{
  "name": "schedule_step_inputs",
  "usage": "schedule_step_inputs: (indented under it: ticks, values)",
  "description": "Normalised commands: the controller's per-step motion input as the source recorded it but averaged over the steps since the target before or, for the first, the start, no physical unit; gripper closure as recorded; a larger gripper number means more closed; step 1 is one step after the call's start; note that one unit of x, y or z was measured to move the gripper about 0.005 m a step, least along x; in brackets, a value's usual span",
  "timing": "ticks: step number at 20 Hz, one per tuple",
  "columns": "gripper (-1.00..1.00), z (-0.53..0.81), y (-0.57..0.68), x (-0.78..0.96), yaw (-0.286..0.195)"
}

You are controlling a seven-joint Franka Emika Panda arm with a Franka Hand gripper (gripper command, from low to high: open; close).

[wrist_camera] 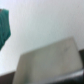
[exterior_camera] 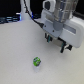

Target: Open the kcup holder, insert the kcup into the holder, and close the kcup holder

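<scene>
The kcup [exterior_camera: 36, 61] is a tiny bright-green pod lying on the white table [exterior_camera: 20, 50], towards the front of the exterior view. My gripper [exterior_camera: 56, 43] hangs above the table, up and to the exterior view's right of the kcup, well apart from it. Its two dark fingers [exterior_camera: 48, 38] stand wide apart, open and empty. The black kcup holder does not show plainly in either view. The wrist view is blurred and shows neither the kcup nor my fingers.
Dark and blue clutter [exterior_camera: 9, 20] sits at the table's far edge on the exterior view's left. A black cable [exterior_camera: 31, 17] loops behind the arm. The wrist view shows a blurred grey-brown slab [wrist_camera: 50, 62] and a teal shape [wrist_camera: 4, 27]; I cannot tell what they are.
</scene>
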Motion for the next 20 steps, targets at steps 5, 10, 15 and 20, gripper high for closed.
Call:
schedule_step_inputs:
  ticks: [5,10,15,20]
  values:
    - [-1.0,0.08,-0.61,0.37,-0.216]
    - [-1.0,0.02,-0.44,0.39,-0.247]
    - [-1.0,-0.03,-0.25,0.48,-0.256]
    - [-1.0,-0.22,-0.15,0.45,-0.172]
